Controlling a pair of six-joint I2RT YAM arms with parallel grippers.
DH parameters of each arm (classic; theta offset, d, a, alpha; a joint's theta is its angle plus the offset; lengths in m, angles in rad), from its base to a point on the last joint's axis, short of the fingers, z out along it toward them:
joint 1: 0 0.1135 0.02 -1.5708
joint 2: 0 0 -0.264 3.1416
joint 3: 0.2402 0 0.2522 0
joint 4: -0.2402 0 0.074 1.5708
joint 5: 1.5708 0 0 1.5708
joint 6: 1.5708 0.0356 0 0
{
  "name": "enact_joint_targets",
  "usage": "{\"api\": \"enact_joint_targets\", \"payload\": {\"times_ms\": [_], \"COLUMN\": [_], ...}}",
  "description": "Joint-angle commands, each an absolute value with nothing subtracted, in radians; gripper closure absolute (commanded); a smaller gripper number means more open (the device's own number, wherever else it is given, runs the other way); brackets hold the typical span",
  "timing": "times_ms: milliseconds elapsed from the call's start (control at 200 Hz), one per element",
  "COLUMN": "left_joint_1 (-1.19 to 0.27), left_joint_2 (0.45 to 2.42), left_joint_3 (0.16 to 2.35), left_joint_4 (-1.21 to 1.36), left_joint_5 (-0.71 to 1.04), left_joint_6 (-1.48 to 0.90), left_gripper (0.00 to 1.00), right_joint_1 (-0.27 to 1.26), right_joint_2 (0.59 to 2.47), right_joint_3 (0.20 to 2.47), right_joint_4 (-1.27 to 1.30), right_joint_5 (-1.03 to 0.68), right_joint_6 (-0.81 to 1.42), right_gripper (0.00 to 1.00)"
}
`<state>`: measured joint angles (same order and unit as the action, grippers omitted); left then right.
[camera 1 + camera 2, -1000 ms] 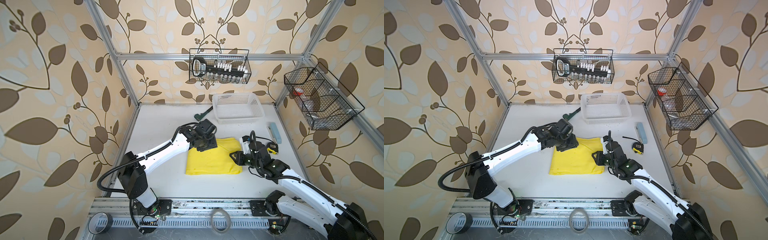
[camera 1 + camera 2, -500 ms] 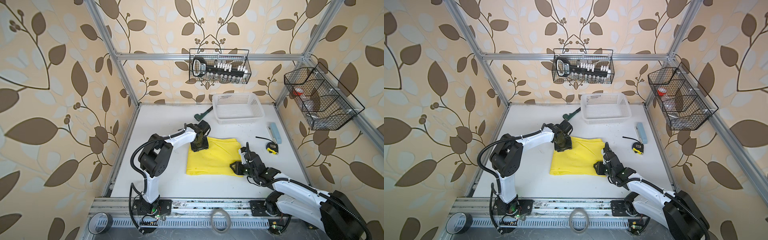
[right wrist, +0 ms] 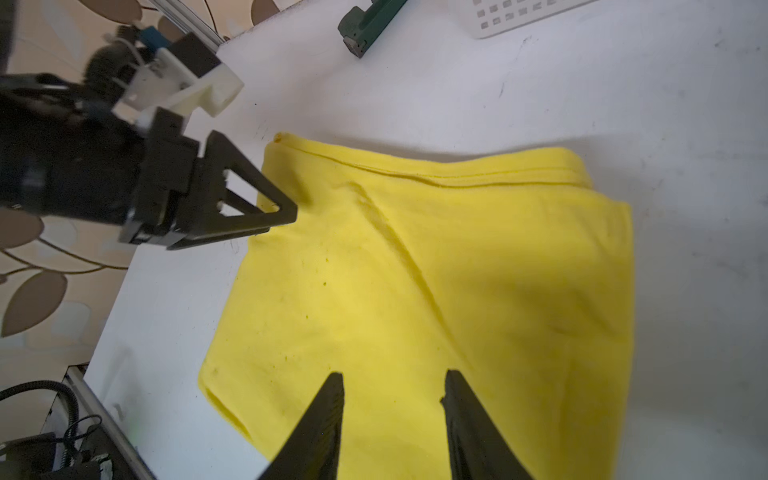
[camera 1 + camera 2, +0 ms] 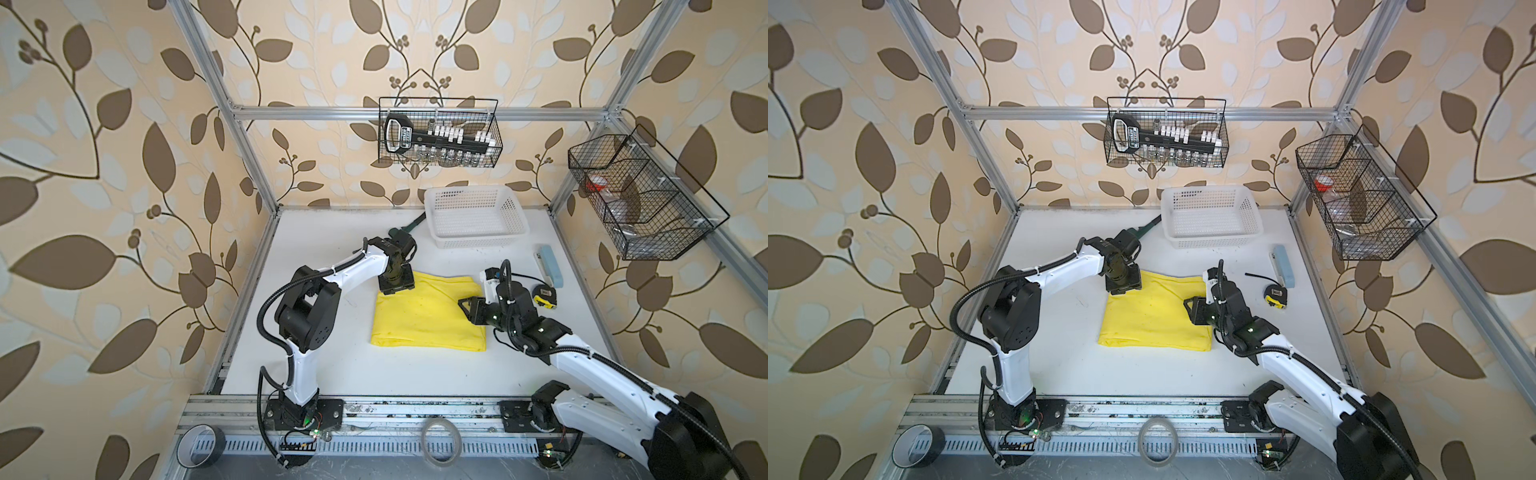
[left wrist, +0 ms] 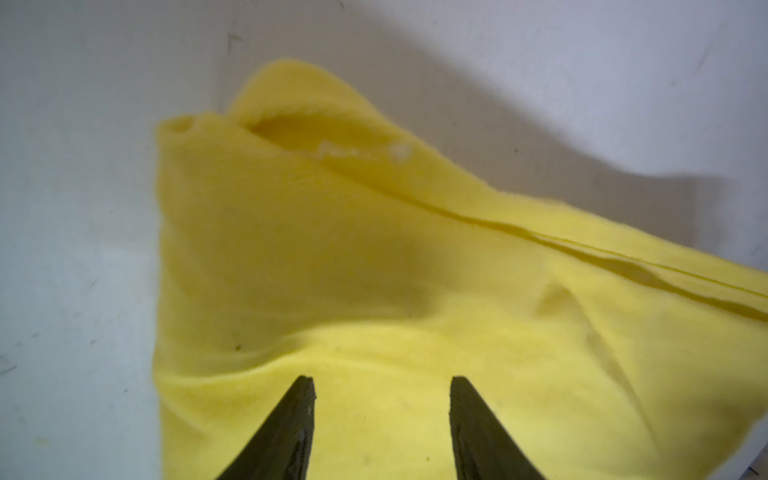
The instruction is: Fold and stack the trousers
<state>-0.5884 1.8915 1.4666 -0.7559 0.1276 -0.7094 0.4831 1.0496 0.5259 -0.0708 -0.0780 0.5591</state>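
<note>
One yellow pair of trousers (image 4: 428, 311), folded into a rough rectangle, flat near the middle of the white table (image 4: 332, 365). Left hand (image 4: 395, 286) at the far left corner, tips low over the cloth, fingers apart, nothing held. Right hand (image 4: 464, 306) over the right edge, fingers likewise apart and empty. Behind, a white basket (image 4: 478, 239), with a green tool (image 4: 413, 225) poking out beside it, just past the left hand. Right of the trousers, a tape measure (image 4: 544, 297) and a pale blue block (image 4: 550, 266), both apart from the cloth.
</note>
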Motion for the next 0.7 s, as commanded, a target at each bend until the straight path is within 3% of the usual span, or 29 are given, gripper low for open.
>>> {"api": "enact_joint_targets", "payload": {"times_ms": [0, 260, 695], "left_joint_1": [-0.637, -0.699, -0.570], "left_joint_2": [1.742, 1.641, 1.695], "left_joint_3": [1.375, 1.105, 1.030], "left_joint_4": [-0.770, -0.669, -0.721], "left_joint_5": [0.155, 0.152, 0.076], "left_joint_6": [-0.748, -0.865, -0.773], "left_gripper": [0.46, 0.46, 0.48], "right_joint_1": [0.464, 0.395, 0.490], "right_joint_2": [1.195, 1.452, 1.520], "right_joint_3": [0.555, 0.543, 0.447], "right_joint_4": [0.003, 0.108, 0.218], "right_joint_5": [-0.067, -0.065, -0.113], "right_joint_6": [0.490, 0.446, 0.523], "right_gripper": [0.60, 0.61, 0.61]}}
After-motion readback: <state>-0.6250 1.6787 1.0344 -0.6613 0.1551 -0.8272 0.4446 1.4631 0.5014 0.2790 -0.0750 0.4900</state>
